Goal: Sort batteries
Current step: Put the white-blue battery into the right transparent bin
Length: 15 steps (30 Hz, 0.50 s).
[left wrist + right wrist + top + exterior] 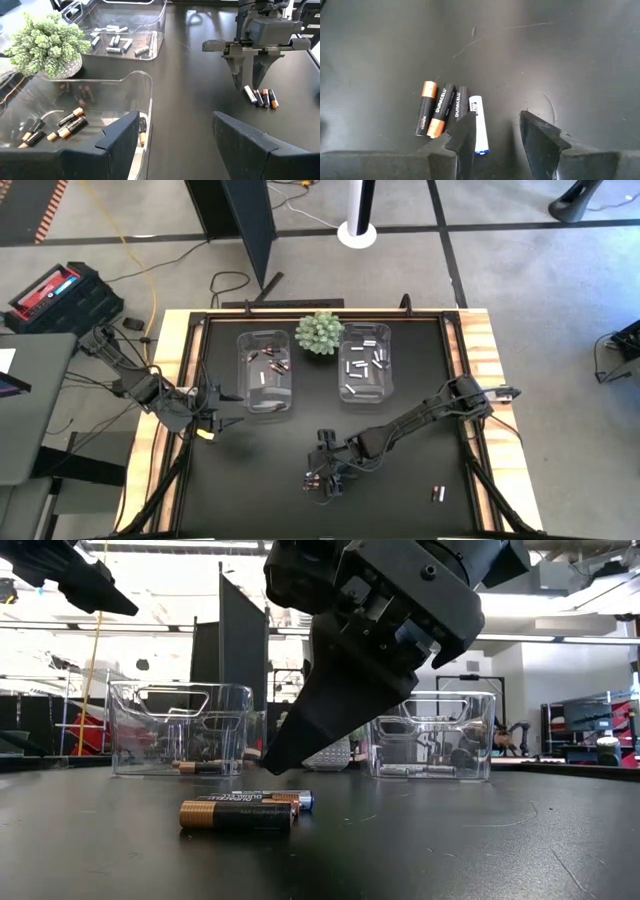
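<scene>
Four batteries lie side by side on the black table near its front edge: three dark cells with copper ends and one pale cell at the end of the row. Your right gripper hangs directly above that row, jaws parted and empty, with one finger just over the pale cell and the other over bare table beside it. In the low view its fingertips stand clear of the surface, behind the cells. Two more batteries lie side by side, well apart, toward the front right corner. Your left gripper waits with its jaws wide and nothing between them, just beside the near end of the left bin, which holds dark, copper-ended cells. The right bin holds pale cells. A small green spiky plant stands between the two bins at the back of the table.
</scene>
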Available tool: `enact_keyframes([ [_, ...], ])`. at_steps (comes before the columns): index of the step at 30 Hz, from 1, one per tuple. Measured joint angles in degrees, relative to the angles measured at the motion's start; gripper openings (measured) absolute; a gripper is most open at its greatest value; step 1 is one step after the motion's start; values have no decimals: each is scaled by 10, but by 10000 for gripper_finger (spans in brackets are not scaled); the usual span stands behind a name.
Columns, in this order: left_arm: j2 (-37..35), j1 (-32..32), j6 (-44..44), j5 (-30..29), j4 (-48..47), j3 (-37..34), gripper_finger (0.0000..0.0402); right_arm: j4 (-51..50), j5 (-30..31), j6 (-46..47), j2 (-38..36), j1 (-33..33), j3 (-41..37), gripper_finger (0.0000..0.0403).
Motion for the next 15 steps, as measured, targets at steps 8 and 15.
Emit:
enact_keyframes([
  [8, 0, 0, 0, 0, 0, 0, 245, 2, -1, 9, 0, 2, 0, 170],
  [15, 0, 0, -1, 0, 0, 0, 245, 0, -9, 11, 0, 2, 0, 170],
])
